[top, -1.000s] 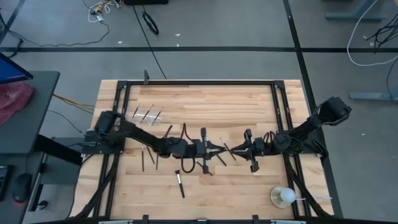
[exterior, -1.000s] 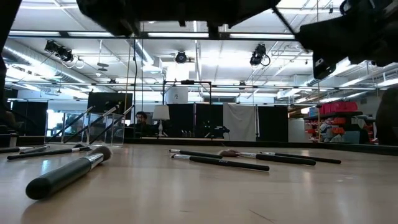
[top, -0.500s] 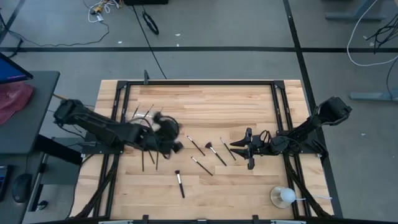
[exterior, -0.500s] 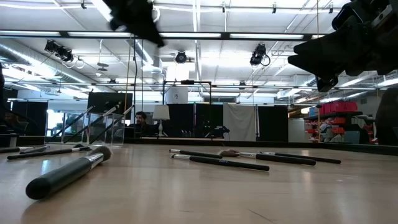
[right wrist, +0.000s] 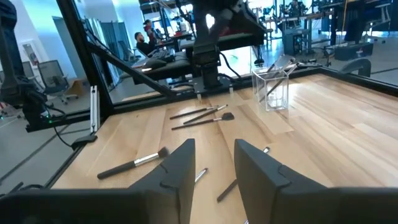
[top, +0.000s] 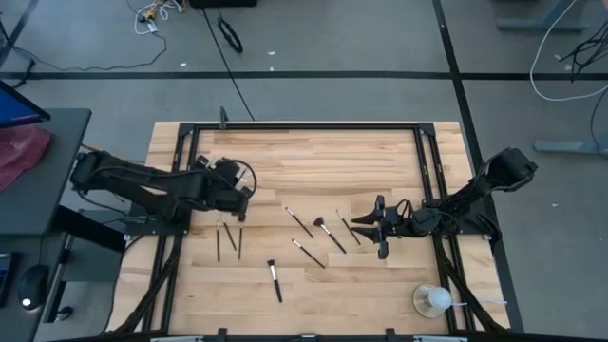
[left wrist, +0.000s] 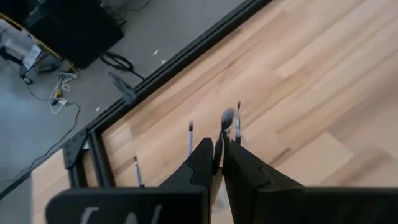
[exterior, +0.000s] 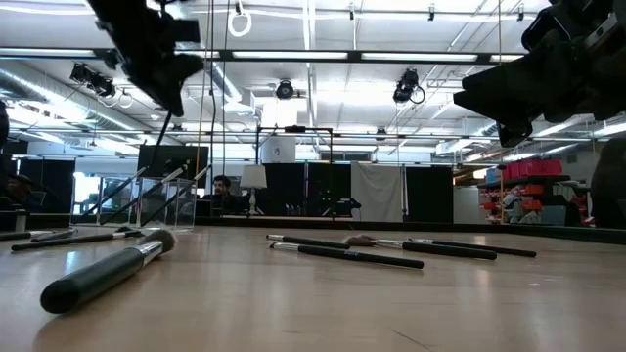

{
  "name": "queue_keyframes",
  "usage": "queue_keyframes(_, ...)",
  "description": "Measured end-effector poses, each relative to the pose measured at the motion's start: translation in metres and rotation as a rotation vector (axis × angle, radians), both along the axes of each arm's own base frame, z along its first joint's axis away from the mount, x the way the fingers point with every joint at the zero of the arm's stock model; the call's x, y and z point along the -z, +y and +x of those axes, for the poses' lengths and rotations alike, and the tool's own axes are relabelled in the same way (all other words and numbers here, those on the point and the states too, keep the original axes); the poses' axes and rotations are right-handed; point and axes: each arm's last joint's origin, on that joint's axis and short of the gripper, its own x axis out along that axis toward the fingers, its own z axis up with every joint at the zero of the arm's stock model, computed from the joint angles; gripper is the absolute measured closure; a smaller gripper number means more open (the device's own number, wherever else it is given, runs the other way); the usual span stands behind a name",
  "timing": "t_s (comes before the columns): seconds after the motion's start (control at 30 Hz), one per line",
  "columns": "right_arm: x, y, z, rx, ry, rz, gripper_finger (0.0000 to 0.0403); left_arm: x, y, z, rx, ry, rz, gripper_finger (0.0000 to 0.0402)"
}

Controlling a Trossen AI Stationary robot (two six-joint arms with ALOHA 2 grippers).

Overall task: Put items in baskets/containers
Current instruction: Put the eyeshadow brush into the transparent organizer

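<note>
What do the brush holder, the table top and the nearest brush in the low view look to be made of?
Brush holder: clear, glossy plastic or acrylic by the look; the room shows through its walls.
Table top: light wood in glued strips, with visible grain and a low sheen.
Nearest brush: matte black handle, possibly plastic or painted wood, with a shiny silver ferrule that looks like metal.

— Both arms matte black, jointed, with dark cables looping loose along them.
— And the left claw (left wrist: 217, 163): two chunky black wedge fingers (left wrist: 200, 167), pale lettering on the housing.
</note>
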Motion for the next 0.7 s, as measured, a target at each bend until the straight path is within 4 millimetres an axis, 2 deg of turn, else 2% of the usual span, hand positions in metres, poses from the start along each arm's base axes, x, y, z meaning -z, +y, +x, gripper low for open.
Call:
queue_keyframes(0.1,0.0,0.0,0.0,0.0,0.0,0.001,0.0291,0.017,0.008,0.001,-0.007,0.015,-0.012,0.0375)
queue_keyframes(0.27,0.0,0.0,0.0,0.0,0.0,0.001,0.0291,0.033,0.019,0.005,-0.007,0.008,-0.076,0.0374)
queue_keyframes(0.47,0.0,0.0,0.0,0.0,0.001,0.001,0.0291,0.033,0.03,0.01,0.02,-0.007,-0.104,0.0374)
queue_keyframes(0.7,0.0,0.0,0.0,0.0,0.0,0.009,0.0291,0.013,0.032,0.015,0.017,-0.027,-0.098,0.0374)
